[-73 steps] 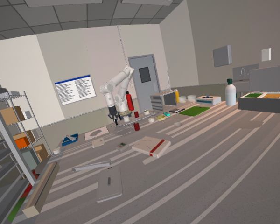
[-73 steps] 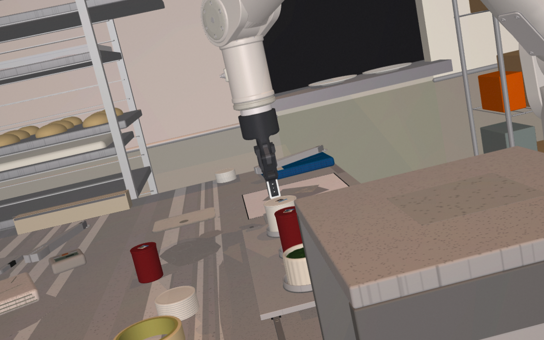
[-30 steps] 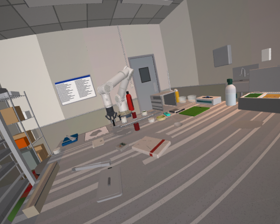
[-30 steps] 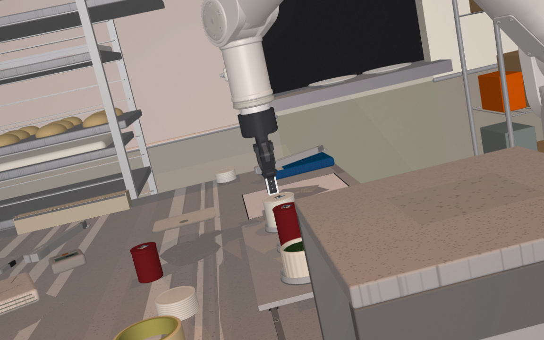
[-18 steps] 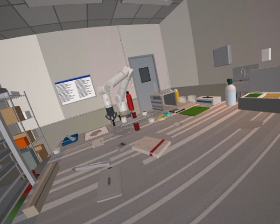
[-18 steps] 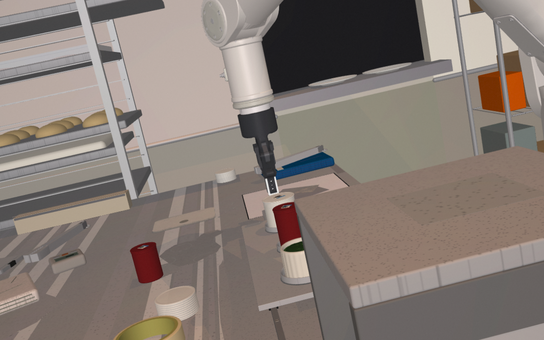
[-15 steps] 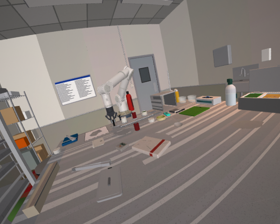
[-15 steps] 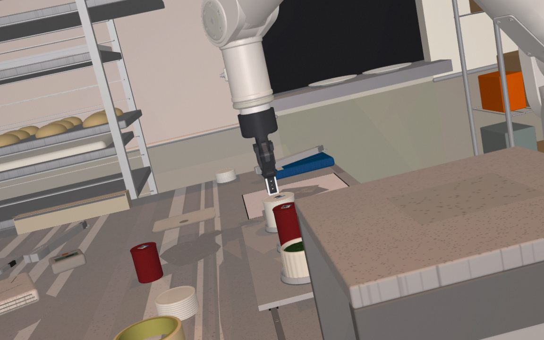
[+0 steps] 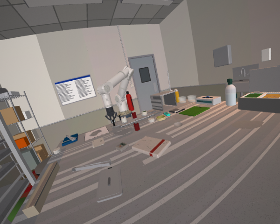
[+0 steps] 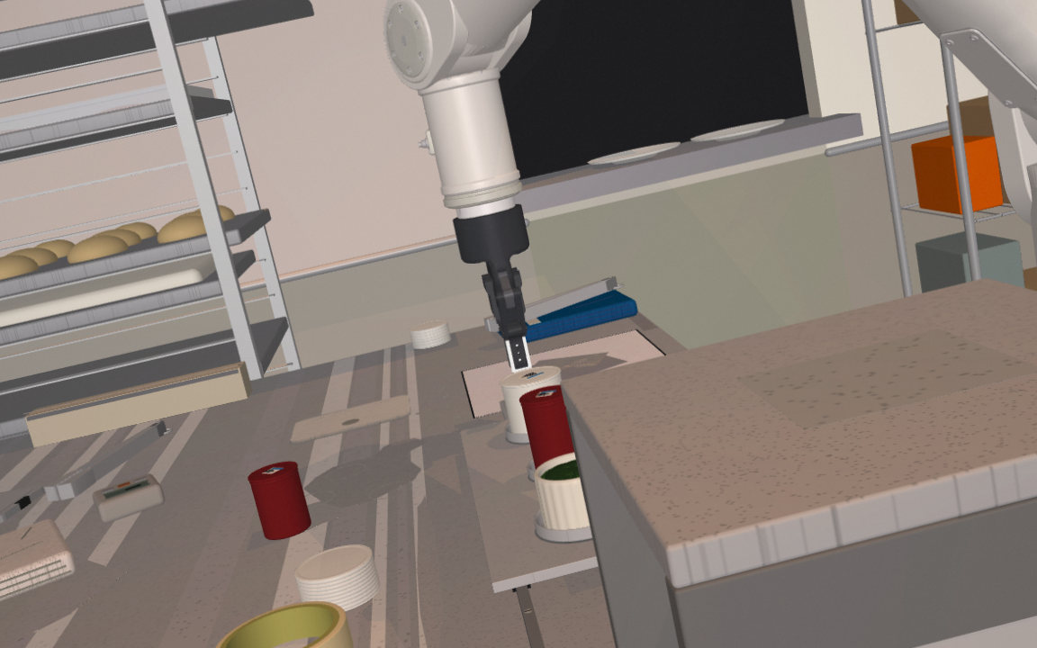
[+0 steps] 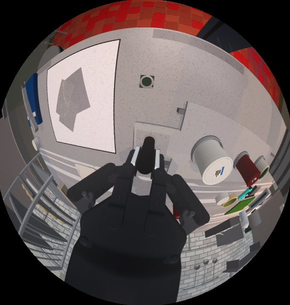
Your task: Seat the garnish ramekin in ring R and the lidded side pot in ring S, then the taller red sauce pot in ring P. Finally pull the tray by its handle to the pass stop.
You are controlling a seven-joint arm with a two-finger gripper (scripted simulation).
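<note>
My gripper [image 11: 145, 159] is closed, its two fingers on either side of the dark upright tray handle [image 11: 147, 148] at the end of the grey tray [image 10: 506, 500]. On the tray the white lidded side pot [image 10: 530, 399] stands nearest the handle. The taller red sauce pot [image 10: 547, 427] stands in the middle, and the ribbed garnish ramekin [image 10: 561, 500] with green filling stands at the other end, each in a ring. A shorter red pot [image 10: 278, 500] stands on the counter off the tray. A green dot on a dark square [image 11: 146, 81] lies on the counter beyond the handle.
A raised stone block [image 10: 837, 451] nearer the camera hides part of the tray's right side. A pale mat [image 11: 83, 96] lies left of the handle with a blue tool [image 10: 579, 310] past it. A white lid stack [image 10: 337, 576] and tape roll [image 10: 285, 629] lie in front, and shelving [image 10: 95, 242] stands at left.
</note>
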